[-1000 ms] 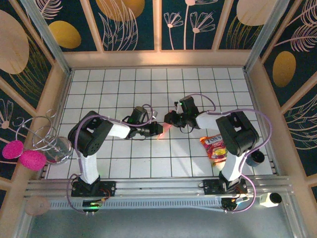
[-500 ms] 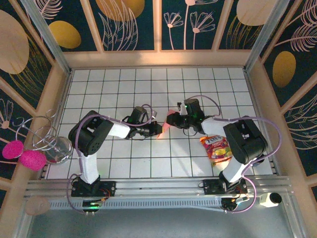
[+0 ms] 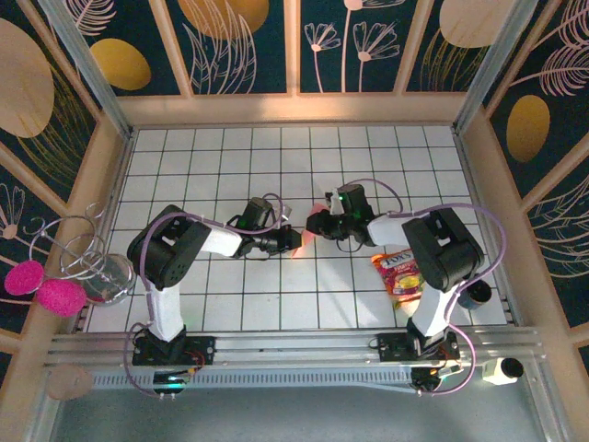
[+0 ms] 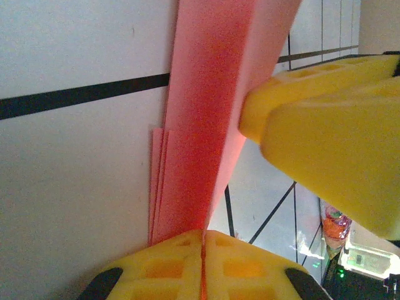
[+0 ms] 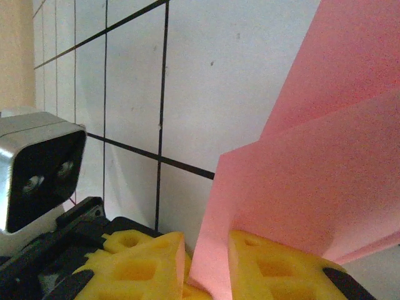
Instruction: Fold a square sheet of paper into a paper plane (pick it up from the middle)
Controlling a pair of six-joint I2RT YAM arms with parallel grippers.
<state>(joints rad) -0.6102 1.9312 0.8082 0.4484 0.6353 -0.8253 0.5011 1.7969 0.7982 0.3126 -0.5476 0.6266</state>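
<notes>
The square sheet of paper (image 3: 309,228) is folded into a narrow salmon-pink strip of several layers, held just above the tiles mid-table between both grippers. My left gripper (image 3: 296,241) is shut on its near end; in the left wrist view the yellow fingers (image 4: 156,265) meet on the paper (image 4: 209,94). My right gripper (image 3: 319,221) is part open around the other end from the far right. In the right wrist view its fingers (image 5: 275,265) stand narrowly apart, and the pink folds (image 5: 312,162) rise from between them. The right gripper's fingers (image 4: 325,119) are at the paper's right edge in the left wrist view.
A red and yellow snack packet (image 3: 398,273) lies on the inner side of the right arm. A black cup (image 3: 476,293) sits at the near right edge. A glass with a wire stand (image 3: 101,276) and pink balls (image 3: 55,293) occupy the left edge. The left wrist camera (image 5: 37,169) is close by.
The right arm's elbow swung out to the right and came back. Its gripper crept slightly along the paper. The left gripper has stayed put, shut on the paper.
</notes>
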